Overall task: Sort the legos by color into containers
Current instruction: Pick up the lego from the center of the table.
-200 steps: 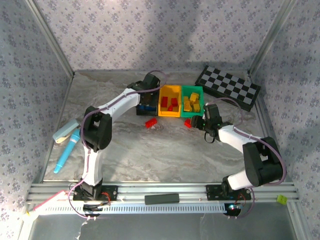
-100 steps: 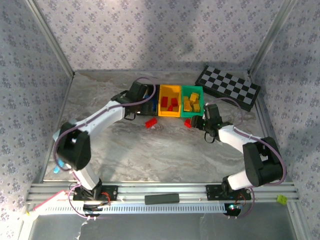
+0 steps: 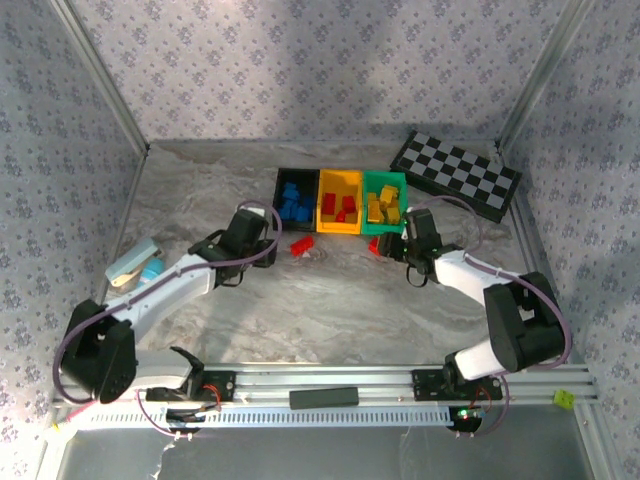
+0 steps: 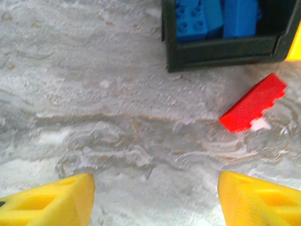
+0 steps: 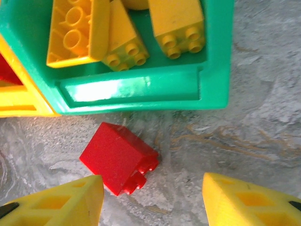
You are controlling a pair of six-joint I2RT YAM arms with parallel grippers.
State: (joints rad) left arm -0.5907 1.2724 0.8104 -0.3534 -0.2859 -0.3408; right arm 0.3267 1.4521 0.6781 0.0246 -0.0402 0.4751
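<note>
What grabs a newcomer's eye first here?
Three joined bins at the far middle of the table hold blue bricks, red bricks and yellow bricks. Two strays lie in front: a long red brick ahead of the open left gripper, a square red brick ahead of the open right gripper.

3 bins (image 3: 341, 172) stood in a row near the table's (image 3: 330, 300) far edge, about midway along it, each with bricks (image 3: 340, 208) in it. The checkerboard (image 3: 457, 176) lay right of them, toward the far right corner. The marker (image 3: 148, 270) lay by the left edge. Just before the bins lay the left brick (image 3: 301, 244) and the right brick (image 3: 377, 246), apart. The left gripper (image 4: 155, 200) was left of the left brick, and the right gripper (image 5: 153, 200) was right of the right brick.
</note>
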